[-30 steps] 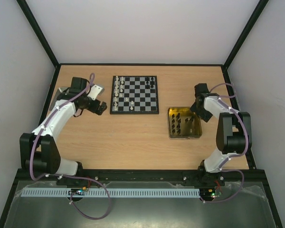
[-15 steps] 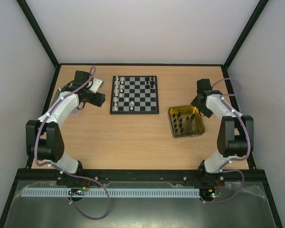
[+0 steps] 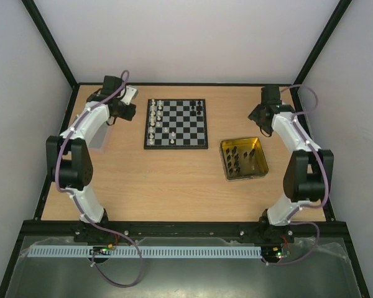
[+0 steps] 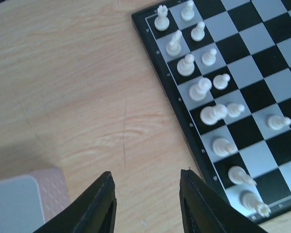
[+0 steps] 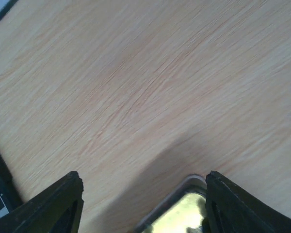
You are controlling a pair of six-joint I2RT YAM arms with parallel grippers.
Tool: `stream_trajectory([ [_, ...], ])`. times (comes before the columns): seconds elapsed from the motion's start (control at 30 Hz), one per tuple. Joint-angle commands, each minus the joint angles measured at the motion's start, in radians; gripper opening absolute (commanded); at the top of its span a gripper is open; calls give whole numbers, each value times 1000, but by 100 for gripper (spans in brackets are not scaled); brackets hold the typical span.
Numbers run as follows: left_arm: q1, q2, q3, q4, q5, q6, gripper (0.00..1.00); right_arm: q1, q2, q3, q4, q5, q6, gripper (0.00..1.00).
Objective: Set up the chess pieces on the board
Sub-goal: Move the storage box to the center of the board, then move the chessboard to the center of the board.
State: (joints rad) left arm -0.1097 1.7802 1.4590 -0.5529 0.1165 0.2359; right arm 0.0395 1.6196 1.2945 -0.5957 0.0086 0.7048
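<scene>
Chess pieces [image 4: 200,90] are lining the board's [image 4: 254,39] left edge while I'm hovering left gripper [image 4: 148,204] and right gripper [image 5: 143,204] either side of it, open-jawed and empty for fetching.

The left arm [image 3: 87,124] and right arm [image 3: 293,133] are bolted to a black base rail [image 3: 186,228]. Both have smooth white shells over the links and bulky black housings at the joints. A lilac cable [image 3: 118,285] loops along each arm and trails below the rail. Farthest from the rail, the left end effector [image 4: 148,206] and right end effector [image 5: 143,208] have matte black, wedge-shaped fingers [image 4: 99,206]. Just below the rail, a green-lit circuit card [image 3: 101,251] sits under each base.
</scene>
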Motion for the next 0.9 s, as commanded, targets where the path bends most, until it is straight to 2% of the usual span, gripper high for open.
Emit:
stream_trajectory([
  [0.0,13,92,113,-58,-19,-18,40,5,122,74,13,-105,-6,67],
  [0.13,13,201,229,-79,-53,-33,52,12,231,152,34,-163,-3,66],
  [0.23,12,289,353,-105,-65,-52,67,20,292,213,43,-178,1,71],
  [0.33,12,392,483,-134,-102,-75,76,23,345,265,47,-203,9,74],
  [0.57,11,591,736,-128,-180,-136,75,32,391,309,81,-220,-1,76],
  [0.7,19,666,795,-85,-195,-175,76,33,411,326,95,-221,-11,77],
  [0.87,41,740,845,-52,-150,-236,76,33,486,389,112,-241,-13,78],
])
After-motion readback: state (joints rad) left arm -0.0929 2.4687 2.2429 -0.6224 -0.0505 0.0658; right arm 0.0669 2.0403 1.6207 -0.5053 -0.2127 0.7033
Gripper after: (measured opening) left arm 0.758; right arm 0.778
